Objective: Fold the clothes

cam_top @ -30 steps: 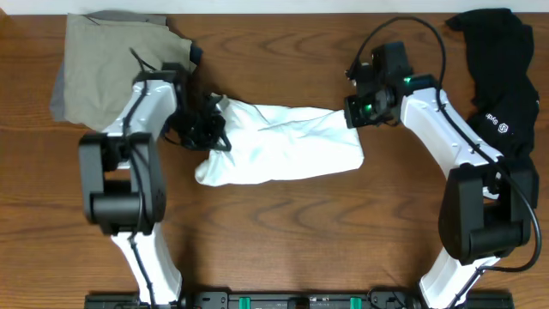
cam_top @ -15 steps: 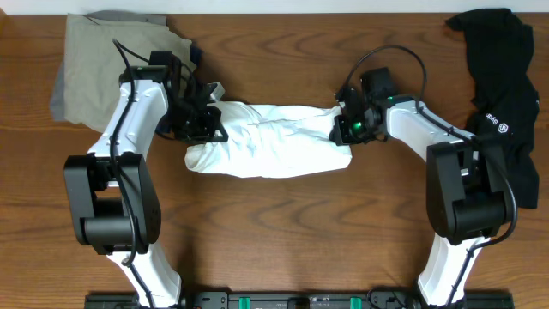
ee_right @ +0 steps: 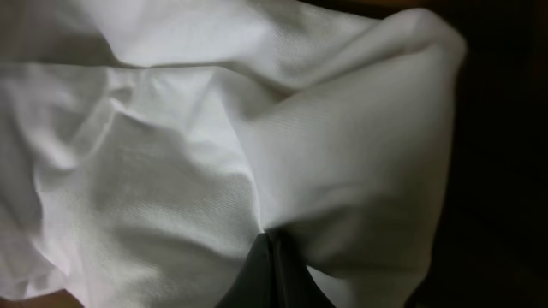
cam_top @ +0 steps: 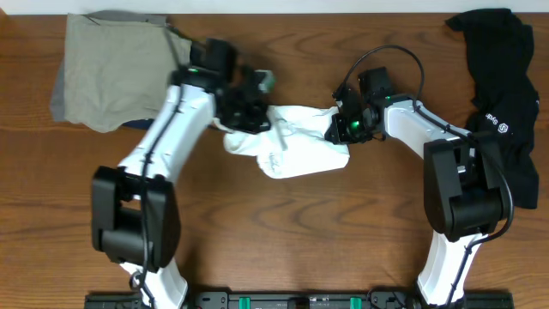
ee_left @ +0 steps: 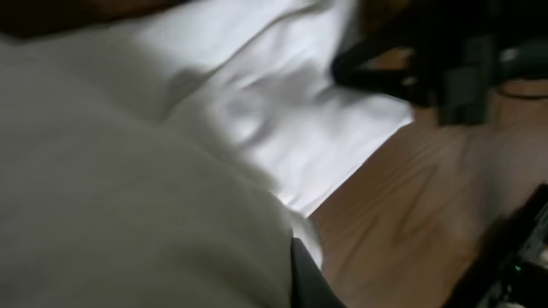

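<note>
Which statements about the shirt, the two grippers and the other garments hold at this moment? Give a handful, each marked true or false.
1. The white T-shirt lies bunched between the left gripper and the right gripper. True.
2. The right gripper hangs open over bare wood. False: it is shut on the T-shirt's right end.
3. A khaki garment lies at the far left of the table. True.
4. The black garment lies under the T-shirt. False: it lies apart from it, at the far right edge.
5. The left gripper is shut on the T-shirt. True.
</note>
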